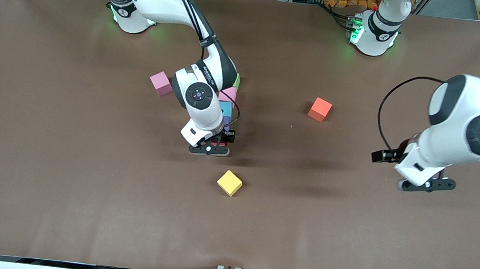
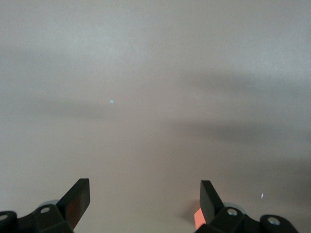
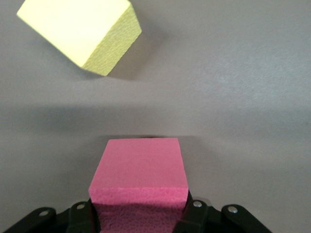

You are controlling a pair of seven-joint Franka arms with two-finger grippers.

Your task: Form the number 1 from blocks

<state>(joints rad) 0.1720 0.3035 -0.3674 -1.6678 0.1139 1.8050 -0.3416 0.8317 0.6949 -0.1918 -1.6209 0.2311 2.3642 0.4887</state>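
Observation:
A single-file column runs toward the front camera at the table's middle: green block (image 1: 237,80), pink block (image 1: 229,93), teal-blue block (image 1: 225,107), purple block (image 1: 228,125). My right gripper (image 1: 210,149) stands at the column's near end, shut on a pinkish-red block (image 3: 138,165) that is low at the table; in the right wrist view the right gripper (image 3: 138,213) has a finger pressed on each side of it. The arm hides most of the column. My left gripper (image 1: 426,185) waits open over bare table at the left arm's end, and the left gripper (image 2: 143,199) has nothing between its fingers.
A yellow block (image 1: 229,183) lies loose, nearer to the front camera than the right gripper, and the yellow block (image 3: 82,31) also shows in the right wrist view. A second pink block (image 1: 161,83) lies beside the column toward the right arm's end. An orange block (image 1: 320,109) lies toward the left arm's end.

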